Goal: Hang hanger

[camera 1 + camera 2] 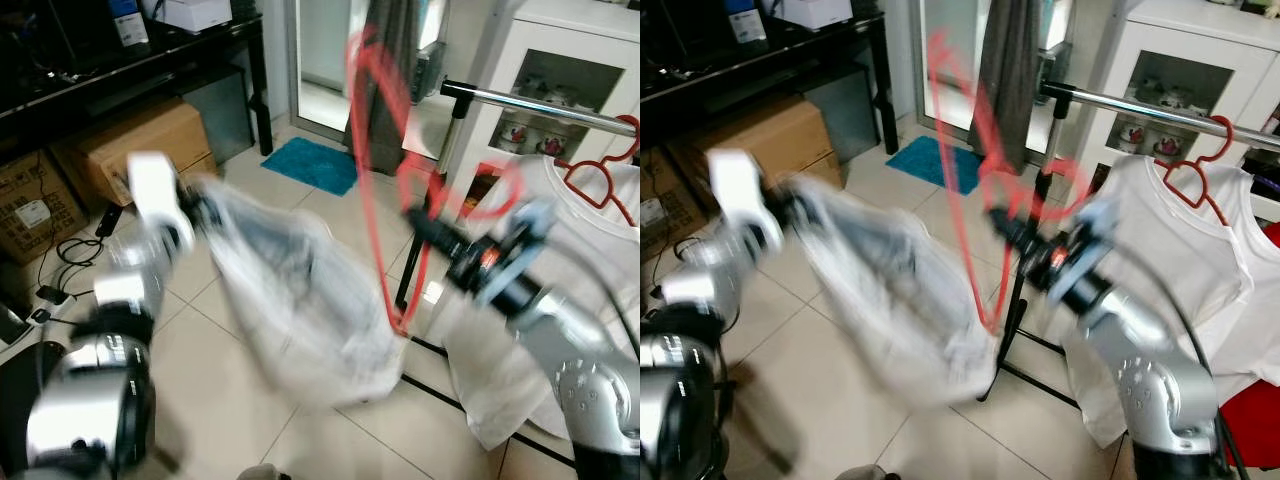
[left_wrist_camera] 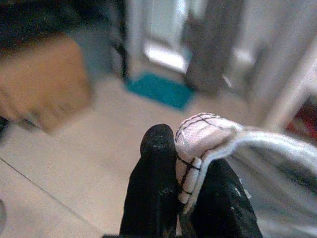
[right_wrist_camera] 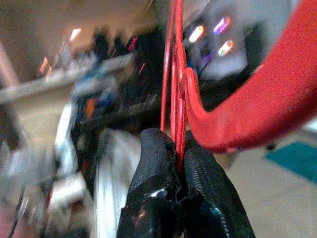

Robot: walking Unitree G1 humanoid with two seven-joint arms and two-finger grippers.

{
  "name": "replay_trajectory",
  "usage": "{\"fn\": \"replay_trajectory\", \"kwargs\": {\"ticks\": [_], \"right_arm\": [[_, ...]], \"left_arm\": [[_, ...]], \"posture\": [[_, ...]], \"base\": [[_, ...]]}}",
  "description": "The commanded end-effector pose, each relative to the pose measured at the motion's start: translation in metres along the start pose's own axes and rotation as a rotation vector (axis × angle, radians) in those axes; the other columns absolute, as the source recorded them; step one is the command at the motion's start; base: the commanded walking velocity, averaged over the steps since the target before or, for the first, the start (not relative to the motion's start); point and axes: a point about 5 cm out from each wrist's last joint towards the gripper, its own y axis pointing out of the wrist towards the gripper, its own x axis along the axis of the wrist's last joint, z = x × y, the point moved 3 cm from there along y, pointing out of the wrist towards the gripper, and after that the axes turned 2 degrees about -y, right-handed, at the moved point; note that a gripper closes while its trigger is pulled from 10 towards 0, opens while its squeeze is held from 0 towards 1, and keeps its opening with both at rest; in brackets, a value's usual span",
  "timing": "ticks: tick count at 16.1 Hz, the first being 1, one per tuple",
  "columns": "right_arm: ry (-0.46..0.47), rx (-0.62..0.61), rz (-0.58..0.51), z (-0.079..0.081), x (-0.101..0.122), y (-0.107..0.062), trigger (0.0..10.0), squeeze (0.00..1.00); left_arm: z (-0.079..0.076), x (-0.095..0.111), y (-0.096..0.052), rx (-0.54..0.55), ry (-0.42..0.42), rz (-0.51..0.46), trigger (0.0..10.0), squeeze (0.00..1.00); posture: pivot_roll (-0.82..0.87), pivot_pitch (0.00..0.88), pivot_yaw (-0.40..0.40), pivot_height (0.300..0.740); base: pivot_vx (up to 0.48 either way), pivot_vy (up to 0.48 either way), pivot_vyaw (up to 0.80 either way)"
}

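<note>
A red hanger (image 1: 372, 150) stands on end in mid-air, blurred, with a white checked cloth bag beside it. My right gripper (image 1: 415, 218) is shut on the hanger near its hook (image 3: 237, 114); its fingers (image 3: 158, 168) pinch the red wire. My left gripper (image 1: 200, 205) is shut on the bag's edge (image 2: 195, 144), holding it out to the left. The chrome clothes rail (image 1: 540, 105) runs at the upper right, beyond the hanger. A second red hanger (image 1: 600, 175) with a white T-shirt (image 1: 1180, 260) hangs on it.
The rail's black stand (image 1: 1025, 300) rises from the tiled floor just behind the bag. A white cabinet (image 1: 570, 60) stands behind the rail. Cardboard boxes (image 1: 140, 140) sit under a black desk (image 1: 150, 60) at the left. A teal mat (image 1: 315, 163) lies by the doorway.
</note>
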Motion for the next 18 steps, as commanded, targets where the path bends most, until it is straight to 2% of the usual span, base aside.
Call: {"fn": "replay_trajectory", "kwargs": {"ticks": [1, 2, 3, 4, 5, 6, 7, 8, 9, 10, 11, 12, 13, 14, 15, 16, 17, 18], "right_arm": [[0.048, -0.133, -0.090, -0.016, 0.008, 0.000, 0.0, 0.00], [0.108, -0.265, -0.152, -0.029, 0.008, 0.001, 0.0, 0.00], [0.091, -0.338, -0.112, -0.035, -0.003, 0.000, 0.0, 0.00], [0.056, -0.401, -0.045, -0.041, -0.014, -0.002, 0.0, 0.00], [0.000, -0.467, 0.009, -0.048, -0.023, -0.006, 1.3, 0.00], [0.011, -0.542, 0.095, -0.055, -0.037, -0.012, 10.0, 0.00], [-0.079, -0.525, 0.195, -0.052, -0.050, -0.015, 10.0, 0.00], [-0.191, -0.533, 0.254, -0.051, -0.057, -0.021, 10.0, 0.00], [-0.228, -0.588, 0.237, -0.053, -0.060, -0.029, 10.0, 0.00], [-0.215, -0.512, 0.276, -0.044, -0.069, -0.024, 10.0, 0.00], [-0.277, -0.560, 0.250, -0.048, -0.068, -0.024, 10.0, 0.00], [-0.209, -0.643, 0.217, -0.056, -0.070, -0.028, 10.0, 0.00], [-0.208, -0.635, 0.310, -0.054, -0.084, -0.032, 10.0, 0.00], [-0.287, -0.585, 0.325, -0.047, -0.084, -0.029, 10.0, 0.00], [-0.258, -0.568, 0.341, -0.044, -0.087, -0.028, 10.0, 0.00], [-0.229, -0.581, 0.300, -0.043, -0.084, -0.026, 10.0, 0.00], [-0.201, -0.582, 0.324, -0.043, -0.086, -0.029, 10.0, 0.00], [-0.213, -0.598, 0.330, -0.043, -0.084, -0.033, 10.0, 0.00]], "left_arm": [[-0.034, 0.007, 0.001, -0.188, 0.044, -0.010, 0.0, 0.00], [-0.066, -0.001, -0.006, -0.362, 0.057, 0.007, 0.0, 0.00], [-0.080, 0.001, -0.011, -0.406, 0.035, -0.013, 0.0, 0.00], [-0.085, 0.005, -0.014, -0.410, 0.012, -0.042, 0.0, 0.00], [-0.084, 0.009, -0.017, -0.385, 0.000, -0.068, 0.0, 0.00], [-0.076, 0.012, -0.023, -0.311, 0.013, -0.111, 0.0, 0.00], [-0.059, 0.007, -0.039, -0.163, 0.035, -0.147, 10.0, 0.00], [-0.052, -0.007, -0.050, -0.081, 0.035, -0.102, 10.0, 0.00], [-0.057, -0.019, -0.066, -0.083, 0.090, -0.103, 10.0, 0.00], [-0.056, -0.024, -0.078, -0.046, 0.056, -0.137, 10.0, 0.00], [-0.054, -0.026, -0.082, -0.019, 0.031, -0.143, 10.0, 0.00], [-0.055, -0.027, -0.087, 0.023, 0.008, -0.163, 10.0, 0.00], [-0.058, -0.030, -0.088, 0.030, -0.012, -0.125, 10.0, 0.00], [-0.068, -0.035, -0.085, -0.028, 0.006, -0.063, 10.0, 0.00], [-0.074, -0.031, -0.083, -0.057, 0.042, -0.086, 10.0, 0.00], [-0.076, -0.028, -0.081, -0.068, 0.063, -0.092, 10.0, 0.00], [-0.075, -0.028, -0.080, -0.060, 0.055, -0.082, 10.0, 0.00], [-0.076, -0.029, -0.079, -0.061, 0.053, -0.076, 10.0, 0.00]], "posture": [[0.04, 0.000, 0.027, 0.740], [0.05, 0.000, 0.027, 0.740], [0.04, 0.000, 0.030, 0.740], [0.04, 0.000, 0.030, 0.740], [0.04, 0.000, 0.036, 0.740], [0.05, 0.000, 0.030, 0.740], [0.05, 0.000, 0.022, 0.740], [0.06, 0.000, 0.009, 0.740], [0.12, 0.000, -0.023, 0.740], [0.13, 0.000, -0.043, 0.740], [0.12, 0.000, -0.041, 0.740], [0.12, 0.000, -0.043, 0.740], [0.11, 0.000, -0.036, 0.740], [0.11, 0.000, -0.026, 0.740], [0.10, 0.000, -0.015, 0.740], [0.09, 0.000, -0.001, 0.740], [0.07, 0.000, 0.004, 0.740], [0.07, 0.000, 0.004, 0.740]], "base": [[0.000, 0.000, 0.00], [0.000, 0.000, 0.00], [0.000, 0.000, 0.00], [0.000, 0.000, 0.00], [0.000, 0.000, 0.00], [0.000, 0.000, 0.00], [0.000, 0.000, 0.00], [0.000, 0.000, -0.40], [0.000, 0.000, -0.80], [0.000, 0.000, -0.80], [0.000, 0.000, -0.80], [0.000, 0.000, -0.80], [0.000, 0.000, -0.78], [0.000, 0.000, -0.78], [0.000, 0.000, -0.77], [0.000, 0.000, -0.74], [0.000, 0.000, -0.66], [0.000, 0.000, -0.66]]}}
